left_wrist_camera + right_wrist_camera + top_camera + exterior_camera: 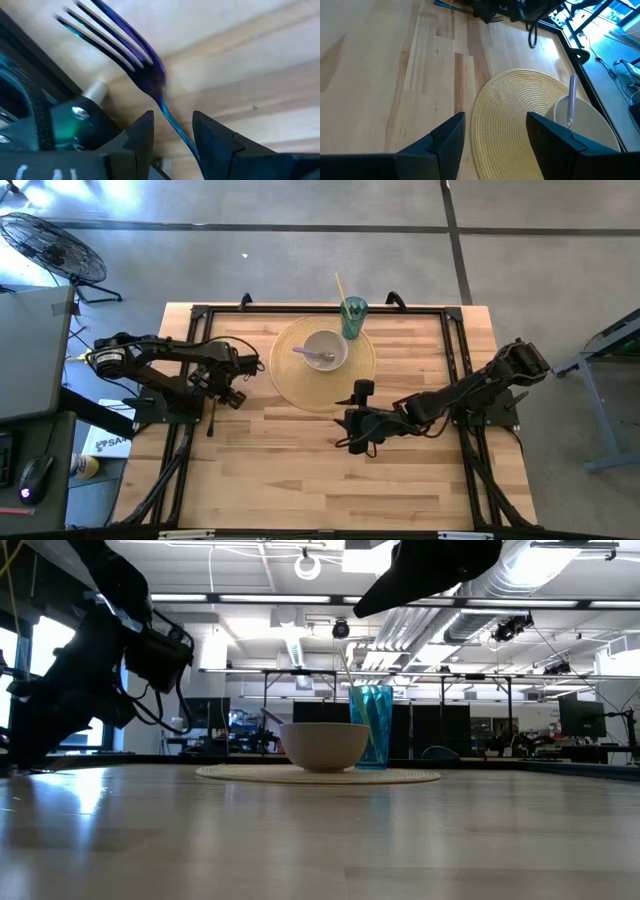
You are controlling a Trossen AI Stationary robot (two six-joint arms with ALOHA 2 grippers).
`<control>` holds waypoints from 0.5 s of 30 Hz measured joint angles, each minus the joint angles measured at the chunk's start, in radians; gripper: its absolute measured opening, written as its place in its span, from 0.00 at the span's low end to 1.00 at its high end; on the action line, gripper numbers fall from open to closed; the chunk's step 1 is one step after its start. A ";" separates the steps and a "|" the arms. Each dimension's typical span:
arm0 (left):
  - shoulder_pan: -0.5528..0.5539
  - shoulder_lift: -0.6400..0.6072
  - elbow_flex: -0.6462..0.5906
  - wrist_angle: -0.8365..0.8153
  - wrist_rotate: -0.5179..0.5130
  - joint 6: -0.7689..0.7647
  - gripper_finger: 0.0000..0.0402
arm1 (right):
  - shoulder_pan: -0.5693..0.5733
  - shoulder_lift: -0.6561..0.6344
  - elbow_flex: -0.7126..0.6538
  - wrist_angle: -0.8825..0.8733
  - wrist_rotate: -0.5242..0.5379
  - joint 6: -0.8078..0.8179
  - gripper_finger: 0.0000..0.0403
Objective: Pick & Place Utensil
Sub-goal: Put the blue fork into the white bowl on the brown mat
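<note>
High view: left gripper (222, 392) is sitting at the table's (300, 470) left edge, over a dark fork (211, 420); right gripper (356, 415) is hovering just off the woven placemat (290, 380). The bowl (325, 350) is holding a purple utensil (308, 355).

Left wrist view: fingers (140, 135) are standing parted, straddling the fork's (130, 55) handle, not clenching it.

Right wrist view: fingers (447, 135) are standing released with the woven placemat showing between them.

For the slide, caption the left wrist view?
Left gripper fingers straddling a blue metallic fork over the wooden table.
</note>
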 joint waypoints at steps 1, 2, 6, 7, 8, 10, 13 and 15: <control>0.013 0.000 0.000 0.001 -0.007 0.008 0.33 | 0.000 0.000 0.000 0.000 0.000 0.000 0.51; 0.024 0.000 0.000 0.001 -0.008 0.019 0.33 | 0.000 0.000 0.000 0.000 0.000 0.000 0.51; 0.046 0.000 0.000 0.000 0.022 0.028 0.33 | 0.000 0.000 0.000 -0.002 -0.001 0.000 0.51; 0.044 0.000 0.000 -0.003 0.028 0.022 0.33 | 0.000 0.000 0.000 -0.004 -0.001 0.002 0.51; 0.043 0.000 -0.003 -0.004 0.031 0.009 0.33 | 0.000 0.000 0.000 -0.006 -0.003 0.007 0.51; 0.042 0.000 -0.021 0.002 0.050 -0.018 0.33 | 0.000 0.000 0.000 -0.017 -0.003 0.022 0.51; 0.042 0.002 -0.053 0.040 0.066 -0.019 0.33 | 0.000 0.000 0.000 -0.036 -0.004 0.030 0.51; 0.043 0.000 -0.064 0.053 0.065 0.001 0.33 | 0.000 0.000 0.000 -0.040 -0.003 0.030 0.51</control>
